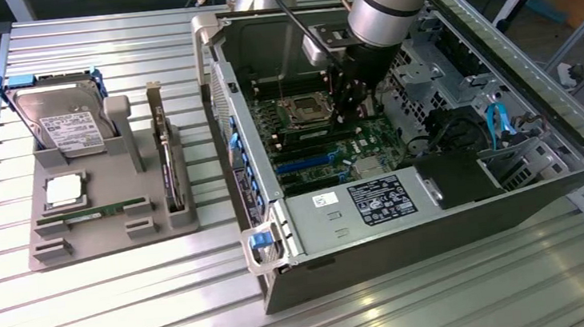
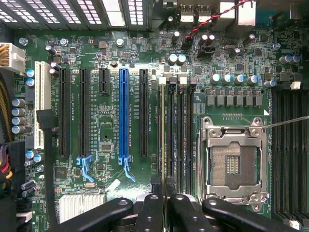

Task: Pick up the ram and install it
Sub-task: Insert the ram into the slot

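**Gripper over the memory slots.** The gripper (image 1: pixel 350 114) (image 2: pixel 165 188) is hanging inside the open computer case (image 1: pixel 407 241), low over the motherboard (image 2: pixel 104 145). Its fingers are standing narrow, pressing together on the ram (image 2: pixel 162 130). The ram is showing edge-on as a thin pale line, running straight out from the fingertips along the memory slot in line with the gripper's centre. Whether the stick is sitting in that slot or just above it cannot be told. The open CPU socket (image 2: pixel 235 164) is lying just beside the gripper on one flank, and the blue expansion slot (image 2: pixel 124 113) is lying near on the opposite flank. Well apart from the gripper, outside the case, a grey tray (image 1: pixel 116 232) is carrying a like green stick (image 1: pixel 93 209) and a hard drive (image 1: pixel 64 113).
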`<state>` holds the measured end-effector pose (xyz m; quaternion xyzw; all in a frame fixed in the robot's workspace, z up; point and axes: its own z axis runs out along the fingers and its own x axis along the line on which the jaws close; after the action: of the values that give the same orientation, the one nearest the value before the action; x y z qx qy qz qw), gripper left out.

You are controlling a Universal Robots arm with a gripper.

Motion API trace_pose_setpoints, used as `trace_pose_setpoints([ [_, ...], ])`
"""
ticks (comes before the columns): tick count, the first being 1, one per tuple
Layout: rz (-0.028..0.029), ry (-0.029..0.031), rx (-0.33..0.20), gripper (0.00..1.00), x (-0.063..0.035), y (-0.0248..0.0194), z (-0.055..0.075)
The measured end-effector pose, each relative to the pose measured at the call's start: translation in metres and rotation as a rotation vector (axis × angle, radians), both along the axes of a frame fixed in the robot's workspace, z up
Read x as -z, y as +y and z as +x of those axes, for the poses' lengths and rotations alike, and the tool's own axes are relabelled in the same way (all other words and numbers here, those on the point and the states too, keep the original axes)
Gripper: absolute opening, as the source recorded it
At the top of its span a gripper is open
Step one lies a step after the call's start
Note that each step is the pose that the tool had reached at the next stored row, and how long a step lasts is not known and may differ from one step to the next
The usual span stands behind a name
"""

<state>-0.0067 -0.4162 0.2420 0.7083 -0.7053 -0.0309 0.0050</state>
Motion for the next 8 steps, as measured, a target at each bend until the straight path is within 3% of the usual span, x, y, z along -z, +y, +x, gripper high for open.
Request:
trace_pose_setpoints([
  [8,0.0001,0.0000,-0.004,0.12,0.0001,0.0007,0.0000],
])
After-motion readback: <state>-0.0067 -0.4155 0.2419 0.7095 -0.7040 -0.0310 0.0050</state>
